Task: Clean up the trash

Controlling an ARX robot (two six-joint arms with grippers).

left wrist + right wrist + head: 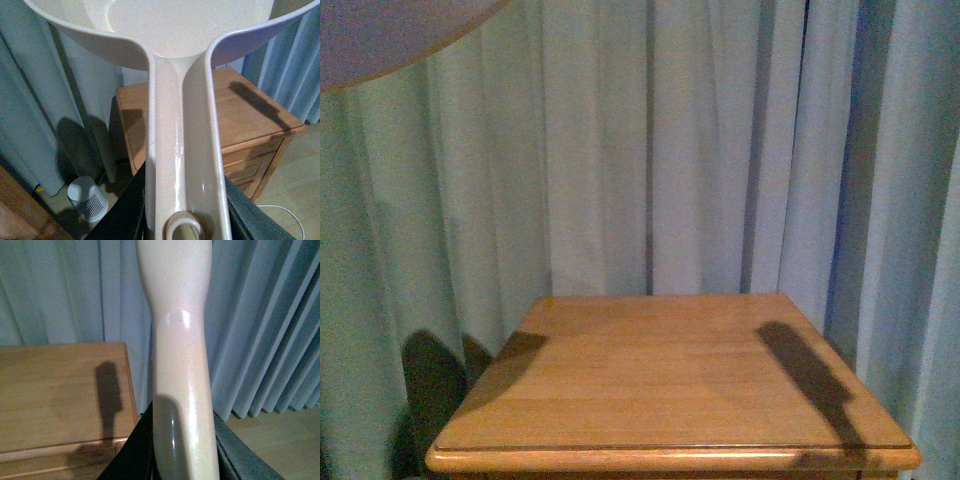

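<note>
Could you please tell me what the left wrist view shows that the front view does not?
Only the left wrist view shows the dustpan with its handle between the jaws of the left gripper, the cabinet's drawer fronts, and a small white ribbed device and a white cable on the floor. Only the front view shows the middle of the tabletop, which the dustpan hides from the wrist. Both show the tabletop, the pale curtain and the dark shadow on the tabletop's right side.

The worktop [670, 380] is warm wood, smooth, with a soft satin sheen. The curtain [620, 150] behind is matt cloth. The dustpan [180, 125] and the pale handle [182, 365] look like glossy, smooth plastic.
</note>
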